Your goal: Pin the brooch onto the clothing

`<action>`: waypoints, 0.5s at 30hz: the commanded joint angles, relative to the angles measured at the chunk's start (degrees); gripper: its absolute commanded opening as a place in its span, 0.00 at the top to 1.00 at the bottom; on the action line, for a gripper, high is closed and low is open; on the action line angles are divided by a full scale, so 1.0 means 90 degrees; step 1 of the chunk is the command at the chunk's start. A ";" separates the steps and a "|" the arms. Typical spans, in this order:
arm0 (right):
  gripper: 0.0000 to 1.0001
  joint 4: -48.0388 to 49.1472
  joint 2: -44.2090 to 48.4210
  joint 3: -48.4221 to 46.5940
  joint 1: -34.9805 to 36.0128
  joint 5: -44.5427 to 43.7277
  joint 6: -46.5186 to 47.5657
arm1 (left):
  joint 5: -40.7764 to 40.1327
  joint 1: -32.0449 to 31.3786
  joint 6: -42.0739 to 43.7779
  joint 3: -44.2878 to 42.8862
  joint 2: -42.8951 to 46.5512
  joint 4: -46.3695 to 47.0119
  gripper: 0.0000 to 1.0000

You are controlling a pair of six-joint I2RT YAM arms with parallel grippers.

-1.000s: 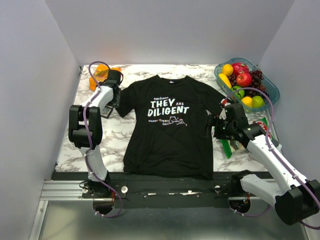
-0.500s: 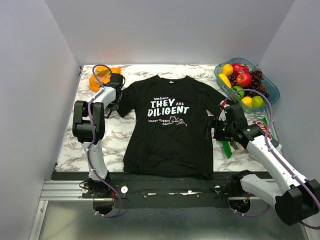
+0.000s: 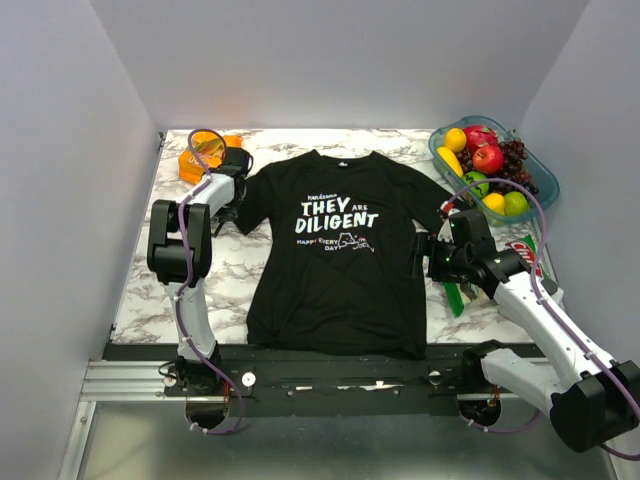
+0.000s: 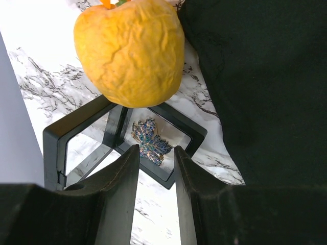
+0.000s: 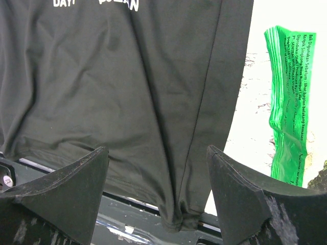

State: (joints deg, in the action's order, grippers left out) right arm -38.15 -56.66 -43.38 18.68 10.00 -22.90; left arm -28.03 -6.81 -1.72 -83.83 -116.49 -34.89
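Nearly at the far left corner of the table (image 3: 140,290), the brooch (image 4: 152,141) lies flat on the clear panel of an opened black frame case (image 4: 76,133), just off the sleeve of the black T-shirt (image 3: 340,260) on that side. The left gripper (image 4: 156,155) hangs right over it. Its fingers (image 4: 122,178) stand a narrow gap apart and their tips straddle the case's near corner, with the leaf-shaped ornament showing in the gap just beyond them. Nothing is clamped between them; whether the tips touch the frame I cannot tell. A wrinkled orange bag (image 4: 129,51) sits just beside the case, toward the far edge.

The T-shirt is spread flat across the middle, collar toward the far edge and hem reaching the near edge. The right gripper (image 5: 157,153) is above the shirt's right side, jaws spread wide, holding nothing. A green packet (image 5: 288,102) lies on the marble just beside the shirt toward the right edge, and a bowl of fruit (image 3: 540,190) fills the far right corner.

Bare marble runs along the left edge from the case to the near edge; the strip on the right is narrower and partly taken. Walls (image 3: 60,150) stand close along the left, far and right edges.

From overhead the whole shirt and both arms show, but the left gripper hides the brooch; only the left wrist camera shows it. The right wrist camera adds the shirt's hem and the packet's print.
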 commanded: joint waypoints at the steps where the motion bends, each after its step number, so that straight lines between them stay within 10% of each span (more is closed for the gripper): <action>1: 0.15 0.0108 0.0056 0.0073 -0.0024 0.0149 0.0024 | -0.0245 -0.0064 0.0044 -0.0041 -0.0123 0.0166 0.59; 15: 0.15 0.0089 0.0095 0.0122 -0.0024 0.0158 0.0024 | -0.0498 -0.0093 0.0054 0.0164 -0.0153 0.0352 0.59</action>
State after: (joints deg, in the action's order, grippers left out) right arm -38.00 -56.66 -42.96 18.68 10.02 -22.90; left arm -29.41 -7.38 -1.50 -83.64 -117.23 -33.45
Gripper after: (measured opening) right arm 0.848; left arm 0.418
